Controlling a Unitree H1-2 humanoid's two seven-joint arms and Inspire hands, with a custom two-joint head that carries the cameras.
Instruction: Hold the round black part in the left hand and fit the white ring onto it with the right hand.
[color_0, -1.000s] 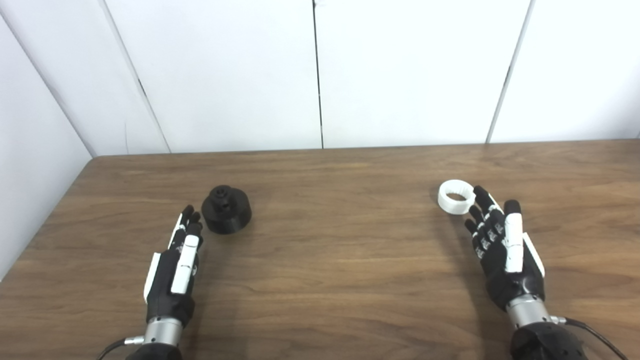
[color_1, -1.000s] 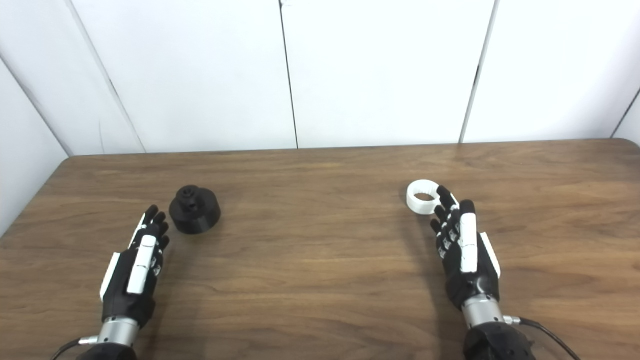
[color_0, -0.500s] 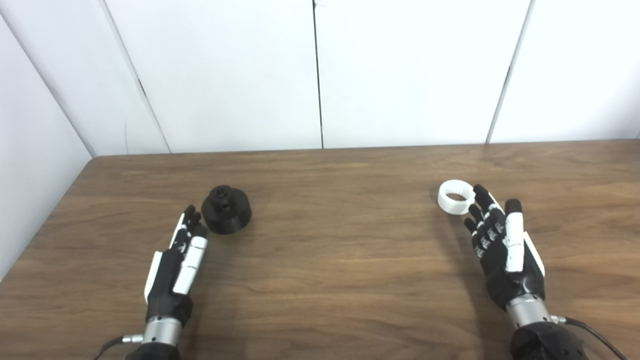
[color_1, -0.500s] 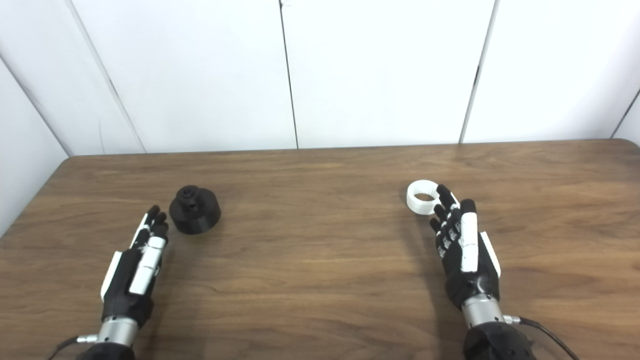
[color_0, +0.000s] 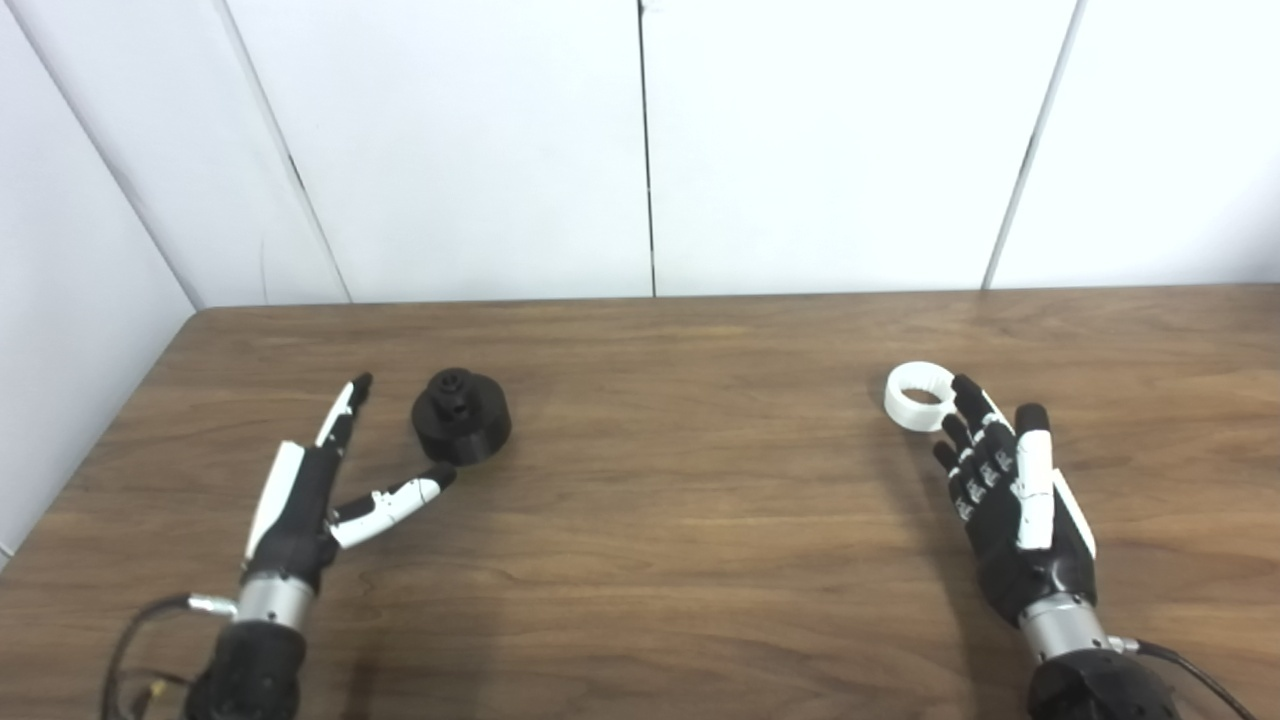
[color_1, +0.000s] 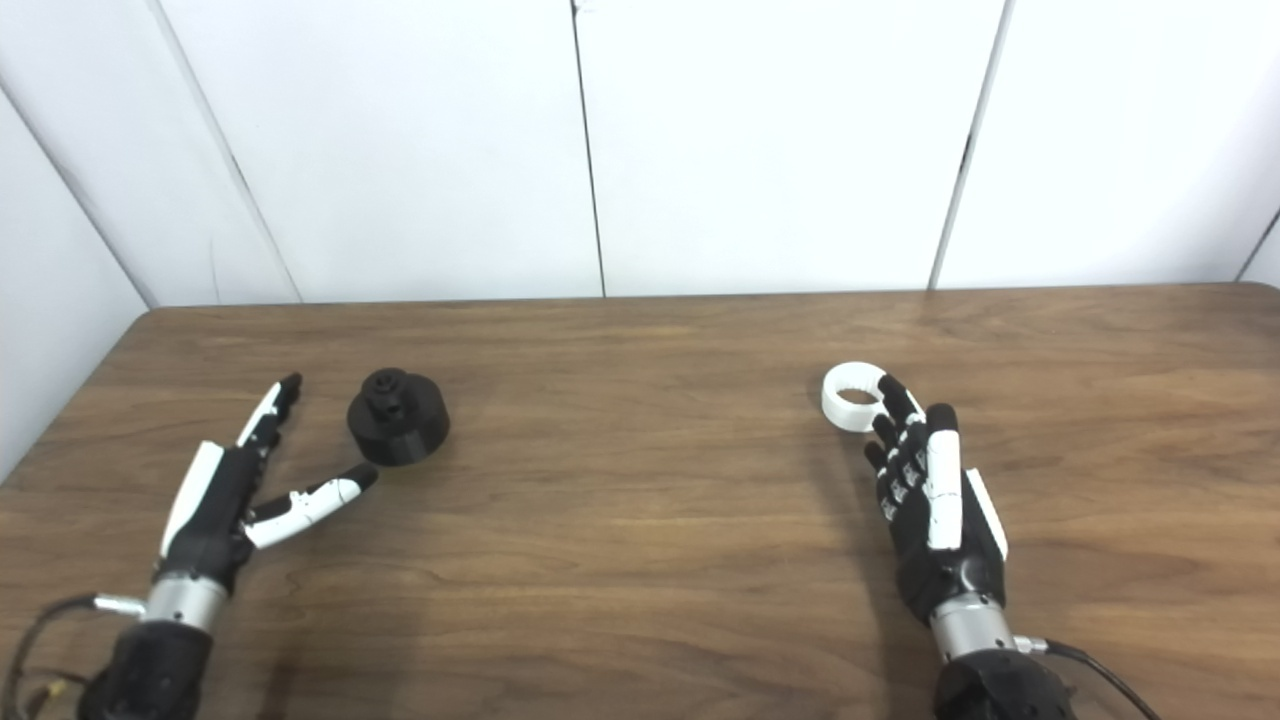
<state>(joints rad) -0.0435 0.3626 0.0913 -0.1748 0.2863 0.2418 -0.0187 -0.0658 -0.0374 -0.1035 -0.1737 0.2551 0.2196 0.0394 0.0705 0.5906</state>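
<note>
The round black part, a squat cylinder with a knob on top, stands on the wooden table at the left. My left hand lies just left of and nearer than it, open, thumb spread wide toward the part, not touching it. The white ring lies flat on the table at the right. My right hand rests open behind it on the near side, fingers straight, one fingertip at the ring's rim. Neither hand holds anything.
White wall panels stand behind the table's far edge, and another panel runs along the left edge. Cables trail from both wrists at the bottom of the picture.
My left hand has swung leftward and spread its thumb out toward the black part. The right hand and both parts have stayed put. The camera has shifted slightly.
</note>
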